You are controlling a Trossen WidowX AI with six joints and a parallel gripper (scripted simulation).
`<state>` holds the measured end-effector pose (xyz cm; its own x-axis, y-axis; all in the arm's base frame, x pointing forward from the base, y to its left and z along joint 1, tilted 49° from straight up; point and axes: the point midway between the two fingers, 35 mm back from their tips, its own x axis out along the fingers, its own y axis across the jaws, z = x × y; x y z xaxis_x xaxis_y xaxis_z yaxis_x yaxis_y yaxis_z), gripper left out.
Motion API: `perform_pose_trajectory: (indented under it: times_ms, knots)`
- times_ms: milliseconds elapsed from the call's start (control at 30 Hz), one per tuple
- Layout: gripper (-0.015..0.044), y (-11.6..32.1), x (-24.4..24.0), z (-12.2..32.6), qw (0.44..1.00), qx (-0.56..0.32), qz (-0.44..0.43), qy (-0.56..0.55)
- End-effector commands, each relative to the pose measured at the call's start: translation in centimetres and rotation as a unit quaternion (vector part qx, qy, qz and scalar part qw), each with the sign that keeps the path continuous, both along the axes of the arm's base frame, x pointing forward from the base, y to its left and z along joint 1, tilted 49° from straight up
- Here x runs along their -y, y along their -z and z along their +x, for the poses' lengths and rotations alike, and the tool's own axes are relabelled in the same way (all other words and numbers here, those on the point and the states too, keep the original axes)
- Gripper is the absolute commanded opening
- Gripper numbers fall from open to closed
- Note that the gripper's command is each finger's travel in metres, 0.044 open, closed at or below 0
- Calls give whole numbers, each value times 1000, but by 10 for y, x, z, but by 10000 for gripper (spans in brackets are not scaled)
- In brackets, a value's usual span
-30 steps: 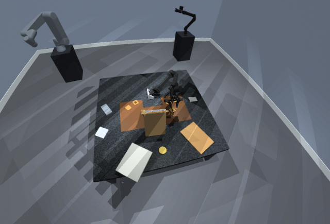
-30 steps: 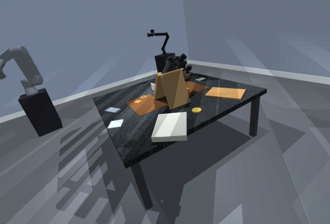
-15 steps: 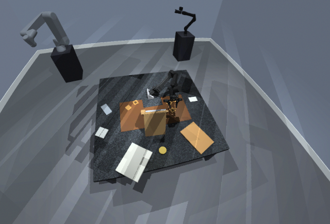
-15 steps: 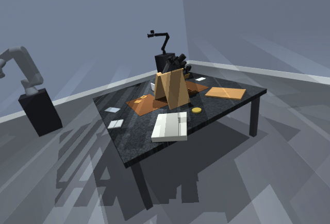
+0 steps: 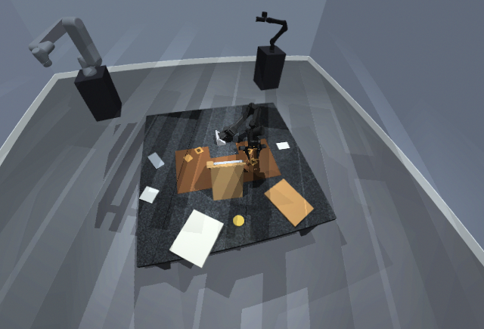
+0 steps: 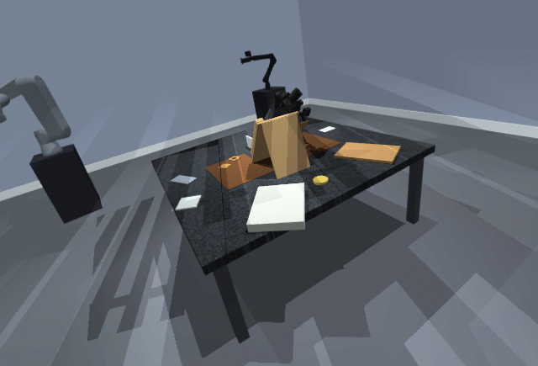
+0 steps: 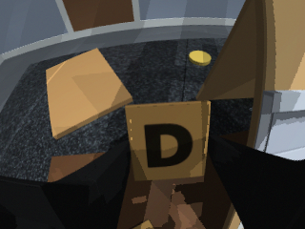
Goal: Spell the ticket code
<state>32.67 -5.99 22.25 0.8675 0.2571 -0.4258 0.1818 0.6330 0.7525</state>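
Note:
My gripper [image 5: 252,152] [image 7: 170,144] is shut on the D tile [image 7: 167,112], which faces the wrist camera with its letter upright. It is beside the right end of the leaning wooden board [image 5: 226,184] [image 6: 286,146] [image 7: 288,43]. The pale rail [image 5: 228,162] [image 7: 286,135] runs along the board; its letters cannot be read. Part of another tile [image 7: 144,224] shows below the D tile. Two tiles [image 5: 199,150] [image 5: 187,158] [image 6: 234,158] [image 6: 224,166] lie on the left brown mat [image 5: 191,181] [image 6: 229,180]. A tilted white card [image 5: 219,138], perhaps the ticket, has no legible code.
A wooden slab [image 5: 289,202] [image 6: 367,152] [image 7: 86,91] lies on the dark counter right of the board. A yellow disc [image 5: 238,220] [image 6: 320,180] [image 7: 199,57] and a thick white block [image 5: 197,238] [image 6: 276,205] lie in front of the board. Flat pale pieces [image 5: 156,159] [image 5: 149,194] [image 5: 282,145] lie near the sides.

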Motion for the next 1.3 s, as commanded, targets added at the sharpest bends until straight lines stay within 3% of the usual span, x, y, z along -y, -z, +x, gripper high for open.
perform_pose_trajectory:
  times_ms: [0, 1267]
  knots:
    - [0, 3, 1, -1, 1000, 0, -1, -3]
    - [0, 17, 13, -4, 1000, -1, -1, -3]
